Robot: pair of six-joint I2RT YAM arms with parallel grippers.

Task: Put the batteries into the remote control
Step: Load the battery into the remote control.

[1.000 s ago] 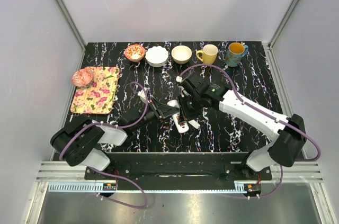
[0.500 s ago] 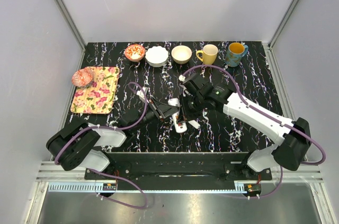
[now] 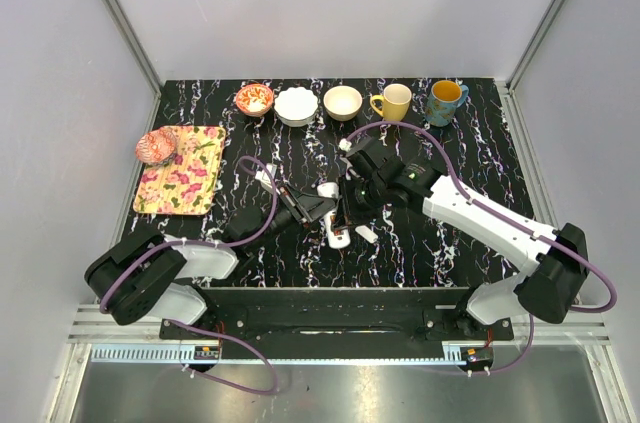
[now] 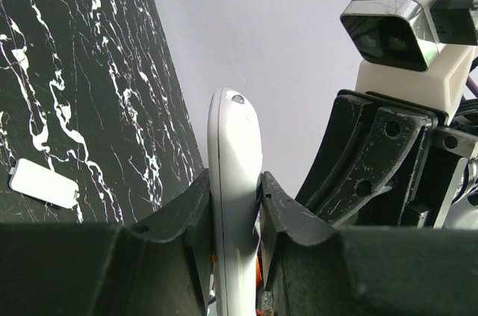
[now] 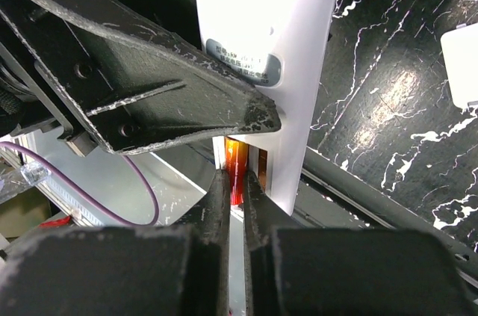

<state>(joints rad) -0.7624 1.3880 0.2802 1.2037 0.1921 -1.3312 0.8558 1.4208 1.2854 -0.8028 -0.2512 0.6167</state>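
Fingers (image 5: 218,211) of our right pincer (image 5: 233,185) were shut and empty, with a reddish-orange battery (image 5: 237,159) showing just beyond the tips. The battery stood right against the lower end of the white remote control (image 5: 299,39), on the side that carried a grey printed label. A second orange strip showed just beside it, against the remote; we could not tell whether that was another battery.

Our left pincer (image 4: 235,185) was clamped on the remote itself, one dark finger (image 4: 198,211) on each broad face, so the slim bar stood edge-on between them with its rounded end pointing away from the wrist. In the right wrist view one of those left fingers crossed in front of the remote, just above the battery.

From above, the two pincers met over the middle of the black marbled table (image 3: 470,158), the left one (image 3: 318,205) reaching in from the left and the right one (image 3: 346,205) from the right, with the remote between them. We could not tell whether the remote touched the tabletop.

A small white rectangular tab (image 3: 366,234) lay flat on the table just right of the remote. Along the far edge stood a patterned red bowl (image 3: 254,98), a white bowl (image 3: 296,105), a cream bowl (image 3: 343,102), a yellow mug (image 3: 393,101) and a blue mug (image 3: 445,100). A floral tray (image 3: 185,178) sat at the left.
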